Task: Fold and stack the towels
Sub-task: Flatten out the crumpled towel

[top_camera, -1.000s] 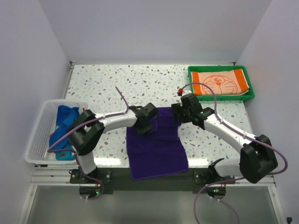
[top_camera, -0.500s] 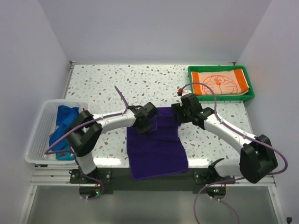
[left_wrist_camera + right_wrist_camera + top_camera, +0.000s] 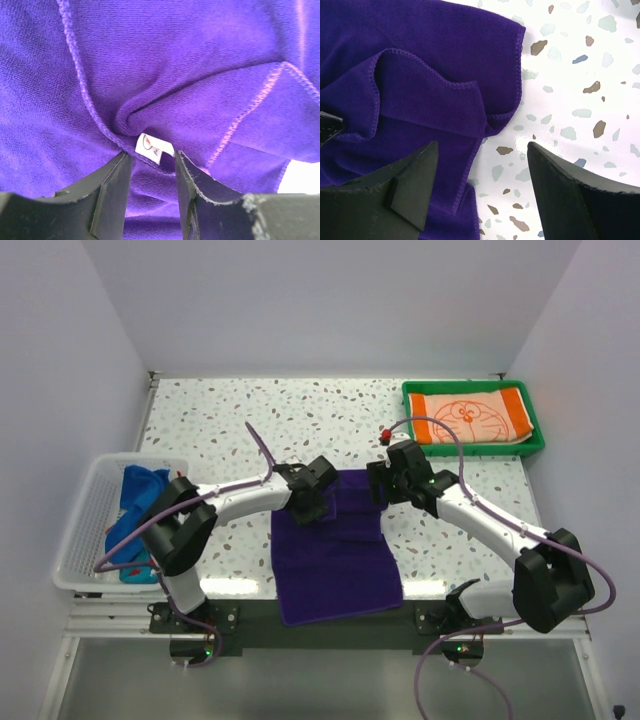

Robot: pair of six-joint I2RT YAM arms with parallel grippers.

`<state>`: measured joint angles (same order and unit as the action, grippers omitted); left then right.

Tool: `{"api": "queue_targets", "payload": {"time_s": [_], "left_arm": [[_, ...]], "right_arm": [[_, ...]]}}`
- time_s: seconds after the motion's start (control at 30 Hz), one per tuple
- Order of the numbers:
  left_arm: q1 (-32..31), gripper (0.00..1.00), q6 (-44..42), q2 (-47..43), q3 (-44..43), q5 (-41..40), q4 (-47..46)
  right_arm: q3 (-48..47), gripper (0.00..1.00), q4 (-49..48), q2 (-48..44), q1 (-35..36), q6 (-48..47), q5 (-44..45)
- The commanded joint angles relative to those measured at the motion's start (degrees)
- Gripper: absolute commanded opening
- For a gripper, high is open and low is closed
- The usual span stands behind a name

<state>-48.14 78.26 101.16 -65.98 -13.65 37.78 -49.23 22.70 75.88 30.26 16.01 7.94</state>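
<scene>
A dark purple towel (image 3: pixel 335 570) lies at the table's front middle, its near end hanging over the edge and its far part folded back and rumpled. My left gripper (image 3: pixel 312 502) sits on the towel's far left corner. In the left wrist view that gripper (image 3: pixel 151 155) is open, its fingers straddling a hemmed fold with a white label (image 3: pixel 154 148). My right gripper (image 3: pixel 381 486) hovers at the towel's far right corner. In the right wrist view it (image 3: pixel 482 147) is open wide, one finger over purple cloth (image 3: pixel 420 85), the other over bare table. An orange-and-white towel (image 3: pixel 470 417) lies folded in the tray.
A green tray (image 3: pixel 480 448) stands at the back right. A white mesh basket (image 3: pixel 85 530) at the left edge holds a blue towel (image 3: pixel 140 495) and other cloth. Purple cables arch over both arms. Walls close in the table on three sides.
The left gripper has risen slightly, and the towel looks unchanged. The right arm has not moved.
</scene>
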Motion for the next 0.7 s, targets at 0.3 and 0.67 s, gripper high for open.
{"api": "queue_targets", "payload": {"time_s": [0.3,0.67], "left_arm": [[-0.38,0.42,-0.65,1.75,-4.17,0.46,2.39],[-0.38,0.37,-0.92,3.51,-3.64,0.55,1.42]], "right_arm": [[-0.34,0.75,-1.6,-0.99,-0.2,-0.45,-0.12],[0.01,0.75,-1.78,-0.73,-0.11,-0.54,0.23]]}}
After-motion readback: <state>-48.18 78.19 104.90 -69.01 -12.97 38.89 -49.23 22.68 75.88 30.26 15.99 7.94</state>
